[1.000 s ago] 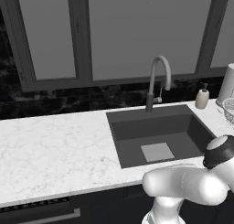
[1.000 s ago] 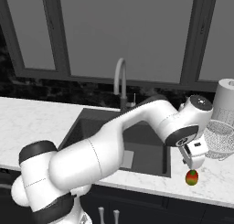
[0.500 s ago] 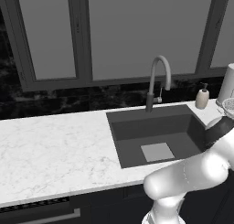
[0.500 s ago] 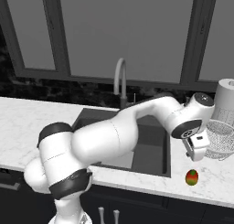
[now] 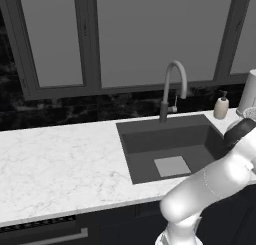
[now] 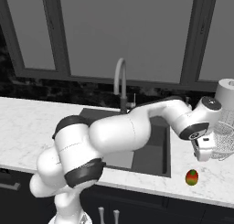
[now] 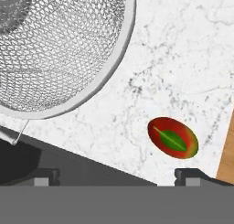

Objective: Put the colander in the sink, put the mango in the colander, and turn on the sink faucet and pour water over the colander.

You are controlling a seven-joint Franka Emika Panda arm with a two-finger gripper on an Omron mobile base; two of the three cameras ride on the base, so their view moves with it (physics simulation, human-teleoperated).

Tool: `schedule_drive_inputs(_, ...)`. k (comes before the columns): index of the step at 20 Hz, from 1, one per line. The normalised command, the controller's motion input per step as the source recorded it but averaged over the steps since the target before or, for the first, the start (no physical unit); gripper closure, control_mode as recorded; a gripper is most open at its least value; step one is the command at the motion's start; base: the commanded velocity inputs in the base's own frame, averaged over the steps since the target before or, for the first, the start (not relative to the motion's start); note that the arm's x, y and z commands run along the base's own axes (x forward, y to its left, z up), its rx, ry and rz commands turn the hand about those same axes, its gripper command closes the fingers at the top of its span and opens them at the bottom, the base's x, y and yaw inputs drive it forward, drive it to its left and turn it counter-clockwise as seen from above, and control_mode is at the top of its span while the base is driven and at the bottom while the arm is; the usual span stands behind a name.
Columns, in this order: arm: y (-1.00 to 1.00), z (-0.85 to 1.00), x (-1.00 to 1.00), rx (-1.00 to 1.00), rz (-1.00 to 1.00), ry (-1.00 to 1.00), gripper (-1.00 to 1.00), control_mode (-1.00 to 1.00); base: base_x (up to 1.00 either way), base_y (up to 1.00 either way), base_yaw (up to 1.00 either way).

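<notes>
The wire-mesh colander (image 7: 59, 45) stands on the white marble counter right of the sink (image 6: 151, 141); its rim also shows in the right base view (image 6: 224, 138). The red and yellow-orange mango (image 7: 172, 137) lies on the counter near the front edge (image 6: 192, 177), apart from the colander. My gripper (image 6: 204, 155) hangs open over the counter between colander and mango, holding nothing; its fingertips (image 7: 189, 175) frame the marble below. The faucet (image 6: 119, 83) arches over the back of the sink (image 5: 170, 149), with no water running.
A beige soap dispenser (image 5: 221, 106) and a white paper-towel roll (image 6: 226, 95) stand at the back right of the counter. A long stretch of marble counter (image 5: 60, 164) lies left of the sink. Dark windows back the wall.
The hand has shifted from right above the mango toward the colander, and the arm has swung further right. Mango and colander have not moved; the jaws stay open.
</notes>
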Motion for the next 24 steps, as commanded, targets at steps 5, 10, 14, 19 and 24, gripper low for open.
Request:
schedule_drive_inputs(5,-0.61,-0.03,0.02,0.16,-0.03,0.00,-1.00,-1.00,0.00,0.00,0.00)
schedule_drive_inputs(10,-0.48,-0.28,0.16,0.16,0.00,-0.01,-1.00,-1.00,0.00,0.00,0.00)
schedule_drive_inputs(14,-0.20,-0.27,0.33,0.05,0.00,-0.02,-1.00,-1.00,0.00,0.00,0.00)
schedule_drive_inputs(19,-0.06,-0.25,0.50,0.00,-0.02,-0.02,-1.00,-1.00,0.00,0.00,0.00)
schedule_drive_inputs(24,-0.02,-0.38,0.41,0.00,-0.06,-0.01,-1.00,-1.00,0.00,0.00,0.00)
